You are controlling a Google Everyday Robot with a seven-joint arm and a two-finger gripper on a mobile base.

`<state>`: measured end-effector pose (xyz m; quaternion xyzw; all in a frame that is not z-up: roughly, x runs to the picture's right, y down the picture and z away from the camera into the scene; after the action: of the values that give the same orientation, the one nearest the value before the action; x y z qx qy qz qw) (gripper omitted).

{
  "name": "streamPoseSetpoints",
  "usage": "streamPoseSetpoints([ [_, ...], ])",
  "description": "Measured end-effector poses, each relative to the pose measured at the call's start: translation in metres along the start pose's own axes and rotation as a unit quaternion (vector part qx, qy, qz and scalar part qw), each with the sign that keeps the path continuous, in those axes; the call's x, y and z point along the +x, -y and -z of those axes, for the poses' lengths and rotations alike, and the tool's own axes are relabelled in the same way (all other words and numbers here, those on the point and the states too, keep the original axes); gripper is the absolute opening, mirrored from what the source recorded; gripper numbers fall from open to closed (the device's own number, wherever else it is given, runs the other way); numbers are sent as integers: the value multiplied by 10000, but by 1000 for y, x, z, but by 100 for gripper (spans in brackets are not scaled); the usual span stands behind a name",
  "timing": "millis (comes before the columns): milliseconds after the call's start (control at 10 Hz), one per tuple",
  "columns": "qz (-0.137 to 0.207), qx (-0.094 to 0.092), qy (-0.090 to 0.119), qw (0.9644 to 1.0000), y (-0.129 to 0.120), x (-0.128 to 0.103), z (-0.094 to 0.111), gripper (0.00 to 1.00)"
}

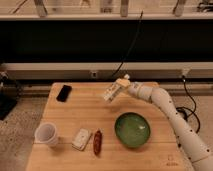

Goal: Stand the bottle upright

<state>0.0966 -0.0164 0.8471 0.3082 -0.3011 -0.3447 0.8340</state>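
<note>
The bottle (113, 91) is a small whitish plastic bottle with a pale label. It is held tilted above the back middle of the wooden table (85, 115), its upper end toward the right and its lower end down-left. My gripper (121, 87) is shut on the bottle's upper part, at the end of my white arm (170, 110) that reaches in from the right. The bottle's cap end sticks out past the gripper.
A green bowl (132, 130) sits below the arm at the front right. A white cup (46, 134) stands at the front left. A flat white block (81, 138) and a red-brown oblong item (97, 142) lie beside it. A black phone (64, 92) lies at the back left.
</note>
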Motion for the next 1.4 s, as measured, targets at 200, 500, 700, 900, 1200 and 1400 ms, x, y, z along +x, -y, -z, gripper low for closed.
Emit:
streamPoseSetpoints([
  [200,164,17,-25,9999,0,-3,-3,3],
  [500,403,44,-45,9992,1,-6,-6,3],
  [700,522,75,-86,9986,1,-7,-9,3],
  [900,644,101,-200,9977,3,-6,-10,3],
  [1200,843,116,-463,9953,7,-7,-12,3],
  [1400,970,130,-616,9933,12,-6,-13,3],
])
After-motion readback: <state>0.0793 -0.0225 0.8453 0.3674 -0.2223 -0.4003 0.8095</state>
